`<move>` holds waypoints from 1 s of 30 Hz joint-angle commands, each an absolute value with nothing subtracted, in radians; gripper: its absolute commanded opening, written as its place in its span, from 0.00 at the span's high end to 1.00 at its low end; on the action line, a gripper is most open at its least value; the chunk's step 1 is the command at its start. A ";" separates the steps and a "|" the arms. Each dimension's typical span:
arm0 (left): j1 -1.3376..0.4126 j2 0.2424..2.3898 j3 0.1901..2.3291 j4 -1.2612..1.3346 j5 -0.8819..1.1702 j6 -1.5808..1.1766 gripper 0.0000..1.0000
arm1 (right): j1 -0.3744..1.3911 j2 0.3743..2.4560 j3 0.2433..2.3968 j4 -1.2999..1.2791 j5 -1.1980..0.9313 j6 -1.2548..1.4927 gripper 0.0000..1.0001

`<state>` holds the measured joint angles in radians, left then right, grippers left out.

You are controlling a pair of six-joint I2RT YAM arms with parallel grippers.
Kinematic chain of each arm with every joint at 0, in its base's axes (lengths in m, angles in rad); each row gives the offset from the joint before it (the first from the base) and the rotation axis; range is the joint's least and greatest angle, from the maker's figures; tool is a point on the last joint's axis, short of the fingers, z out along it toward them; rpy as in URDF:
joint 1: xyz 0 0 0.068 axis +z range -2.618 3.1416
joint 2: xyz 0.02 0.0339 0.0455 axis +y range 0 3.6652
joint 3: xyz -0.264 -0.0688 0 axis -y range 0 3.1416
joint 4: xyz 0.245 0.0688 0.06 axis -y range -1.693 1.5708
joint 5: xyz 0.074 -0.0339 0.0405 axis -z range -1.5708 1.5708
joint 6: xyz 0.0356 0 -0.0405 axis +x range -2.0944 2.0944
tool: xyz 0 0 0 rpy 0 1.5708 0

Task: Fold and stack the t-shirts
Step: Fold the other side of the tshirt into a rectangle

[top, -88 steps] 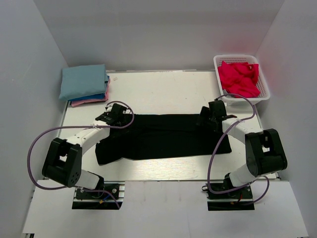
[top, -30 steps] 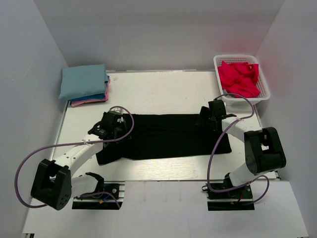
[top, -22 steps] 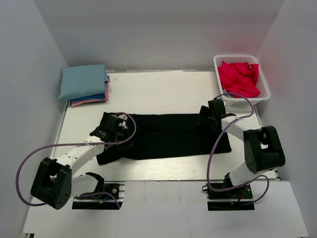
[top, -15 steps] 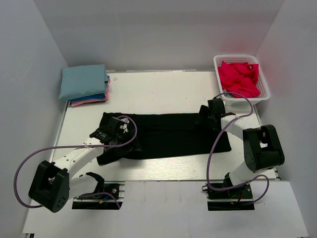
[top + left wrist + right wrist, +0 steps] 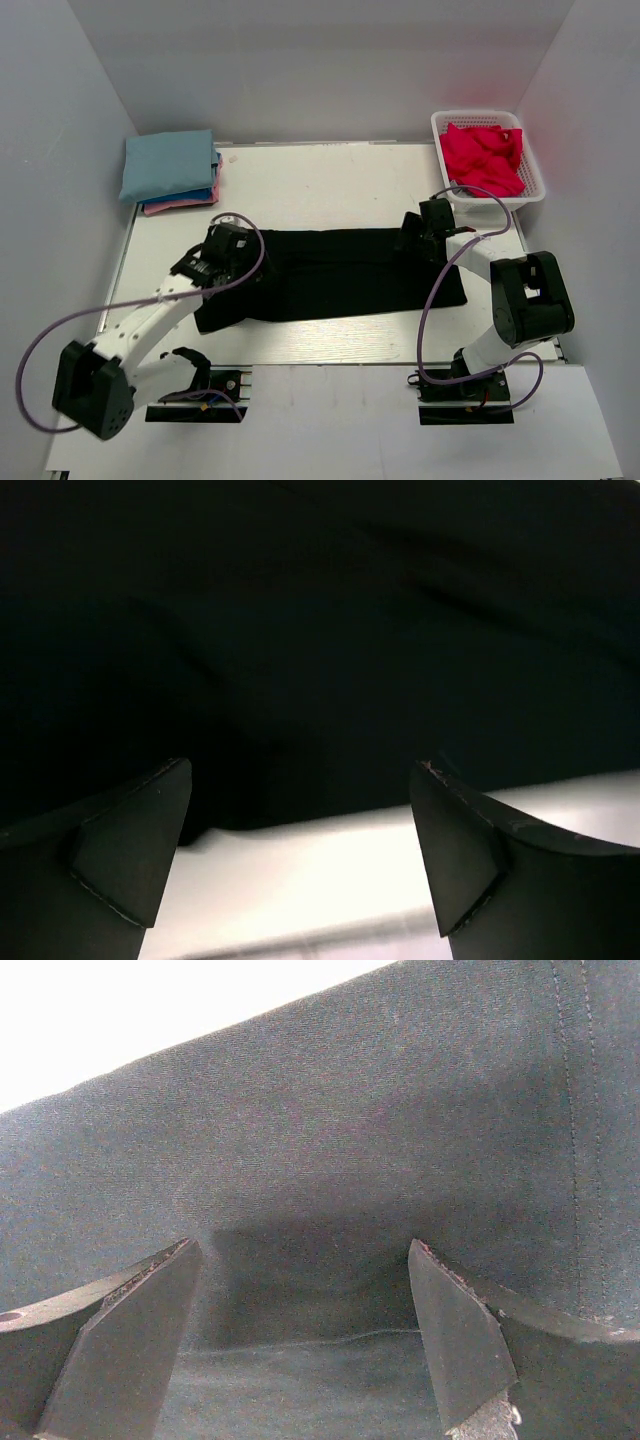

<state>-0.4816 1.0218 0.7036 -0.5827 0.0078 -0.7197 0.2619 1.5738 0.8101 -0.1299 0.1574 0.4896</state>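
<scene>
A large black t-shirt lies as a long folded band across the middle of the table. My left gripper hovers over its left end with jaws open and nothing between them. In the left wrist view the gripper frames white table, with the black t-shirt just beyond the fingertips. My right gripper stands open over the shirt's far right part. In the right wrist view the gripper spans only black cloth. Folded light blue, blue and pink t-shirts are stacked at the back left.
A white lattice basket at the back right holds crumpled bright red t-shirts. White walls close in the table on the left, back and right. Purple cables loop from both arms.
My left gripper has opened and let go of the black t-shirt's left end, then lifted slightly. The right gripper has stayed open in the same place.
</scene>
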 commanded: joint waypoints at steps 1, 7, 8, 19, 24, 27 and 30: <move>-0.463 1.174 0.765 -0.669 -0.359 -0.865 0.00 | 0.258 1.601 0.824 -0.150 0.129 0.486 0.10; -0.463 1.334 0.810 -0.555 -0.298 -0.818 0.00 | 0.261 1.597 0.827 -0.164 0.143 0.483 0.10; -0.463 1.350 0.801 -0.525 -0.298 -0.805 0.00 | 0.259 1.597 0.828 -0.167 0.144 0.482 0.10; -0.472 1.420 0.781 -0.361 -0.132 -0.755 0.55 | 0.259 1.595 0.824 -0.167 0.137 0.482 0.10; -0.482 1.420 0.781 -0.339 -0.072 -0.744 1.00 | 0.259 1.594 0.822 -0.164 0.132 0.483 0.10; -0.482 1.430 0.781 -0.339 -0.020 -0.744 1.00 | 0.259 1.591 0.822 -0.164 0.132 0.485 0.10; -0.491 1.395 0.744 -0.321 0.034 -0.735 1.00 | 0.259 1.589 0.818 -0.161 0.127 0.483 0.10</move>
